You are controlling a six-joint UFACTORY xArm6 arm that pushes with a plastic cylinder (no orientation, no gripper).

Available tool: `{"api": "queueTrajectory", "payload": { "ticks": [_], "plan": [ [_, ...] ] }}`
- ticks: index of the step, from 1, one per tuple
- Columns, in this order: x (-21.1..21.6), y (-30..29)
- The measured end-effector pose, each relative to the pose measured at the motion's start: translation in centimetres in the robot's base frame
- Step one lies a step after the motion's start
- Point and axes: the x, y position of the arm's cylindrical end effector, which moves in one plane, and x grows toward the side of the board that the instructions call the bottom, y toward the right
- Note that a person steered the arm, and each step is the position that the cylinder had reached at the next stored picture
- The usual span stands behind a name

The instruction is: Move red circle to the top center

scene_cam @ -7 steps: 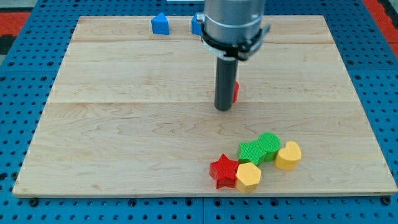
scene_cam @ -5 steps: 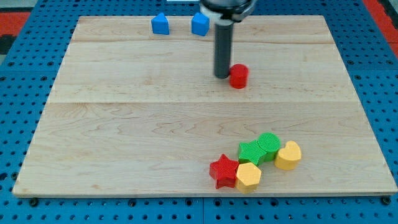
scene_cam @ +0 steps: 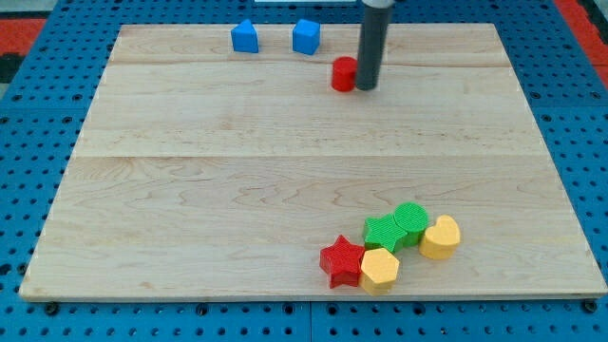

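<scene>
Red circle sits in the upper part of the wooden board, a little right of centre, below and right of the two blue blocks. My tip stands on the board, touching the circle's right side or just beside it; I cannot tell which. No jaws on this rig, only the rod. The circle lies to the tip's left. Judgement: a push from here sends it left, and it still needs some travel toward the top.

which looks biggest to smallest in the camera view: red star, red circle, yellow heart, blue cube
1. red star
2. yellow heart, close behind
3. blue cube
4. red circle, partly hidden by my tip

The star and heart sit nearer the view's bottom, so nearness may inflate them.
</scene>
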Motion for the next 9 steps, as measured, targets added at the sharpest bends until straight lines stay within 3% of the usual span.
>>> {"api": "queueTrajectory", "payload": {
  "ticks": [1, 2, 3, 4, 5, 7, 8, 9],
  "plan": [
    [3.9, -1.5],
    [1.8, -6.3],
    [0.1, 1.5],
    [-1.1, 2.0],
    [1.4, -2.6],
    [-3.9, 4.5],
    [-6.0, 4.0],
    [0.1, 9.6]
  ]
}}
